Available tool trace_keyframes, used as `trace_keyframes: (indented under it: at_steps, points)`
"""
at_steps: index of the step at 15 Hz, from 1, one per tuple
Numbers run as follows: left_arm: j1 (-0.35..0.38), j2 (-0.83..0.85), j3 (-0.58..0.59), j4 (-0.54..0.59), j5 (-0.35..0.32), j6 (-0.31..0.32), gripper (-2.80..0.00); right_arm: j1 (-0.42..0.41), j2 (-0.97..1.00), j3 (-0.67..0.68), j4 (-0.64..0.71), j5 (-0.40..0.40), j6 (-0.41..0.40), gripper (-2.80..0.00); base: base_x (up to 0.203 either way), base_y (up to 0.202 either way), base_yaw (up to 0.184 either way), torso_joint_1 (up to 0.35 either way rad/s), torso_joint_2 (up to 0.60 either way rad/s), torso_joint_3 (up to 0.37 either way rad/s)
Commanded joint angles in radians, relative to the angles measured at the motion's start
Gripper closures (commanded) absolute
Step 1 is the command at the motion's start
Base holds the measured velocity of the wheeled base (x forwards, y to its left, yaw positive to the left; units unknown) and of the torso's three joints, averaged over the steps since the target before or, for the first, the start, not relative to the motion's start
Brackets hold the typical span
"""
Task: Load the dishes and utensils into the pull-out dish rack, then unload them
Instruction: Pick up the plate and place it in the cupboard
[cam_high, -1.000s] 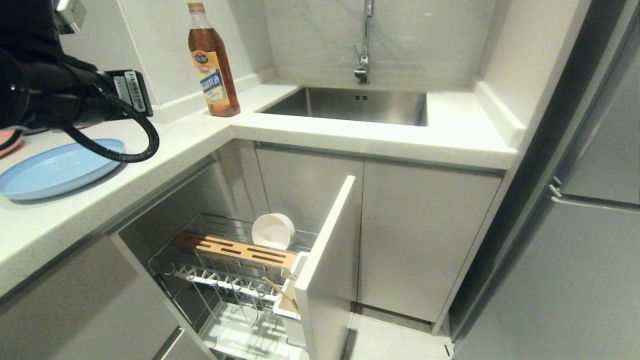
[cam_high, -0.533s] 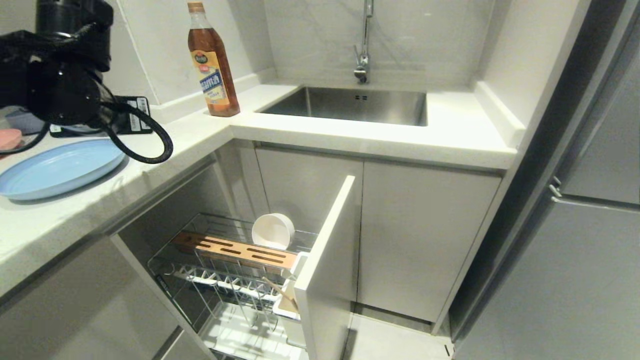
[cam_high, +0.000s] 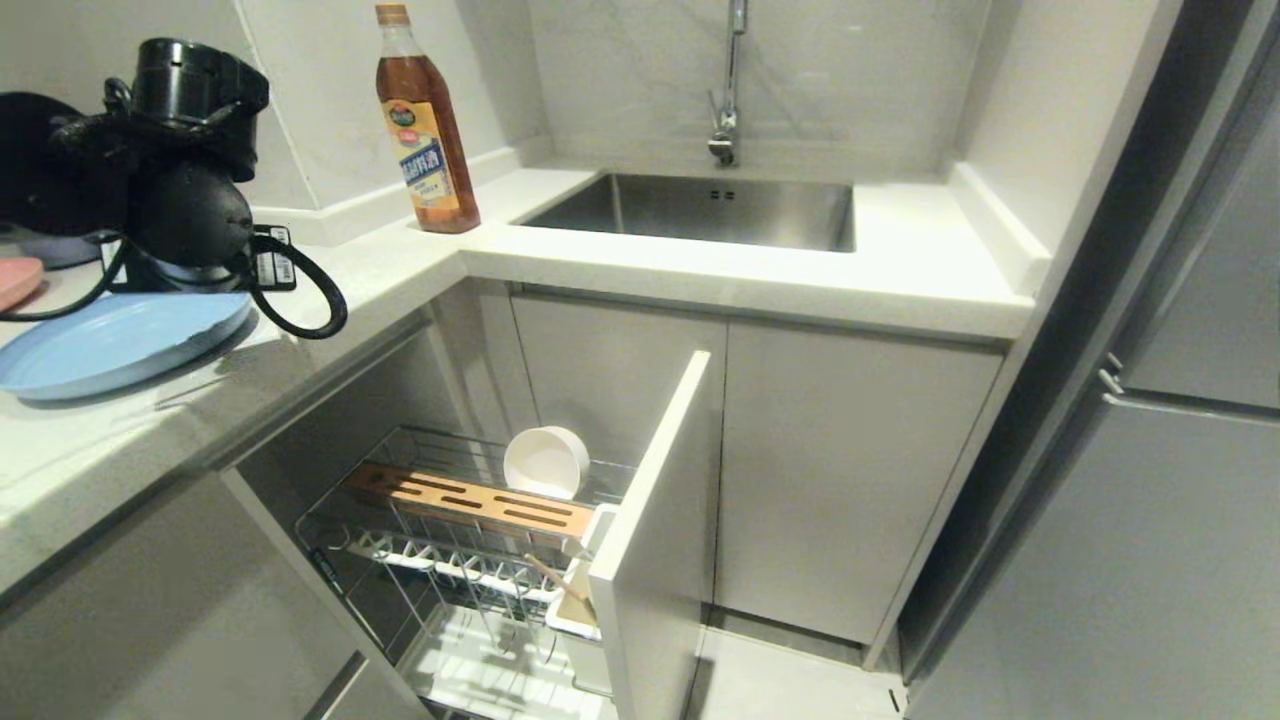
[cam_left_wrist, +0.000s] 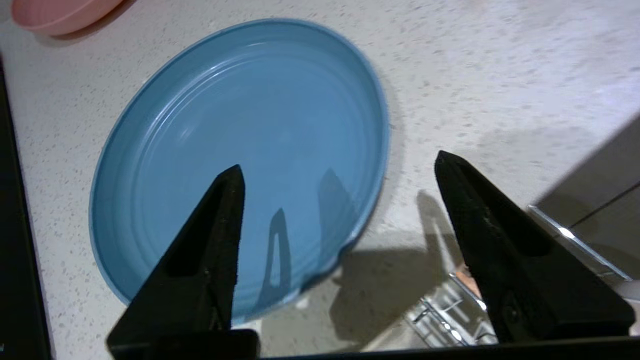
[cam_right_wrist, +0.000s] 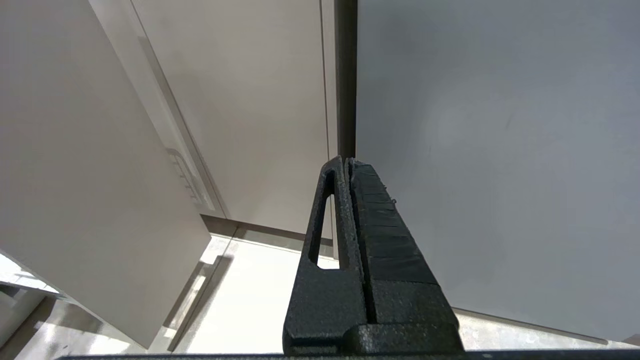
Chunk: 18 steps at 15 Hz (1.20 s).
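One shallow round light-blue plate (cam_left_wrist: 240, 165) lies flat on the speckled white countertop (cam_high: 560, 255), at the far left.

The left gripper (cam_left_wrist: 340, 165) hangs above its near rim, two black wedge fingers (cam_left_wrist: 215, 240) spread apart, empty. One smooth white bowl (cam_high: 545, 462) stands on edge in the chrome wire pull-out rack (cam_high: 450, 540) below, behind one slotted wooden strip (cam_high: 470, 498). The right gripper (cam_right_wrist: 348, 165) is pressed closed beside flat cabinet panels.
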Motion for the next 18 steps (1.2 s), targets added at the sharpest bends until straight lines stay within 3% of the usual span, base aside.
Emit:
trace_keyframes:
  at_steps: [1,18]
  points:
    - [0.02,0.049,-0.025,0.023,0.0,-0.001,-2.8,0.0,0.0,0.0,0.0,0.0,0.001,0.0,0.0,0.0,0.0,0.0,0.0,0.0]
    - [0.089,0.13,-0.068,0.061,-0.014,-0.007,-2.8,0.0,0.0,0.0,0.0,0.0,0.001,0.0,0.0,0.0,0.0,0.0,0.0,0.0]
